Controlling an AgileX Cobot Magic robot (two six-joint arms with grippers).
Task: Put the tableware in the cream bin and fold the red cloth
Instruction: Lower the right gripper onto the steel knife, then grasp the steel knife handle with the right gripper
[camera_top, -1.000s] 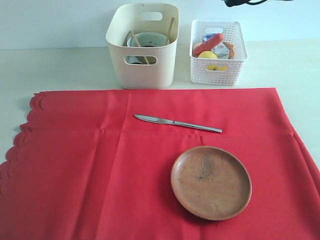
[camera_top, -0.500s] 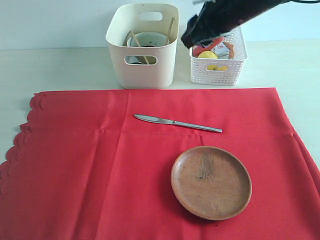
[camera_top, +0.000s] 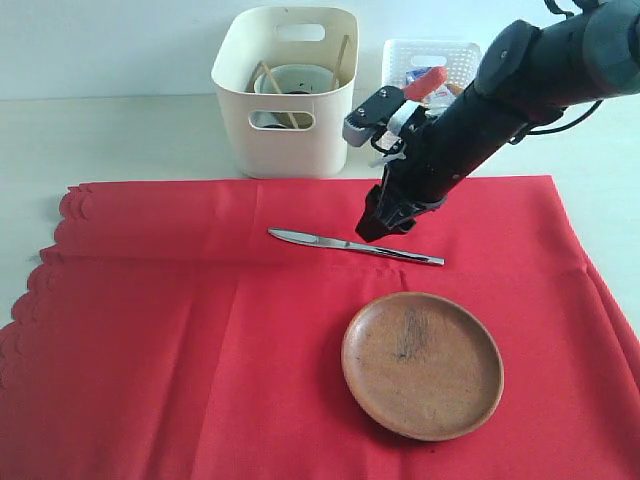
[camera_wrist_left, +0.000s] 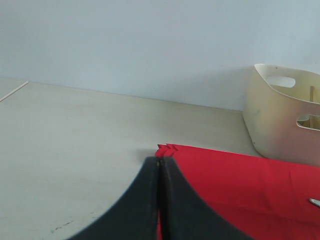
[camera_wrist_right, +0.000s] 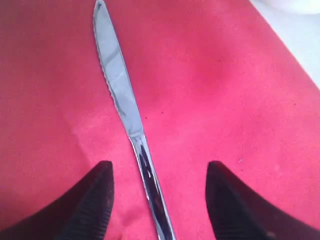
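Observation:
The red cloth (camera_top: 200, 330) lies spread flat over the table. On it rest a slim metal knife (camera_top: 355, 246) and a round brown wooden plate (camera_top: 422, 364). My right gripper (camera_top: 383, 224) hangs open just above the knife's handle, which lies between its two fingers (camera_wrist_right: 100, 185); the knife (camera_wrist_right: 125, 105) is untouched. Behind the cloth stands the cream bin (camera_top: 285, 90), holding a bowl (camera_top: 293, 80) and chopsticks (camera_top: 342, 58). My left gripper (camera_wrist_left: 160, 161) is shut and empty, held well above the table near the cloth's scalloped corner (camera_wrist_left: 167, 148); it is out of the exterior view.
A white lattice basket (camera_top: 440, 55) with foods stands right of the cream bin, partly behind my right arm. Bare pale table (camera_top: 110, 135) lies behind and left of the cloth. The cream bin (camera_wrist_left: 287, 117) shows in the left wrist view too.
My right arm has swung down from the upper right, past the basket, to hover over the knife's handle. Knife, plate and cloth have not moved.

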